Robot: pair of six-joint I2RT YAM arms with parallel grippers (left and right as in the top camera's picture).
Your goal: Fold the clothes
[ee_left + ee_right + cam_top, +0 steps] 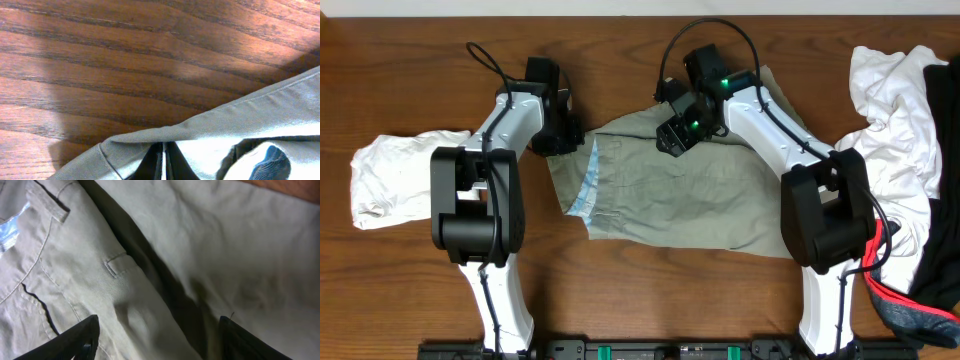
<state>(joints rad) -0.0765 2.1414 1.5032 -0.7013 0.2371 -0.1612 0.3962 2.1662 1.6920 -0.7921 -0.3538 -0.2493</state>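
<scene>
Item under handling: khaki shorts (690,190), spread mostly flat at the centre of the table (410,80). The waistband lies toward 9 o'clock with its pale blue lining (582,195) turned out, and the legs lie toward 3 o'clock

Left gripper (560,135): at the 10 o'clock corner of the shorts. The wrist view shows its fingers (150,167) pressed together, the waistband edge apparently pinched between them

Right gripper (675,135): over the 12 o'clock edge, jaws spread wide above the cloth near a belt loop (117,262), holding nothing

Handling assessment: woven cloth, judged soft, limp, light and not fragile. It should drape and drag rather than keep shape, and it creases readily. The seamed parts, waistband and hems, are thicker and judged the soundest places to pinch. A grip mid-panel risks gathering only a ridge

Other clothes: white garment (395,175) at 9 o'clock and mixed pile (900,110) at 3 o'clock, neither touched by a gripper
</scene>
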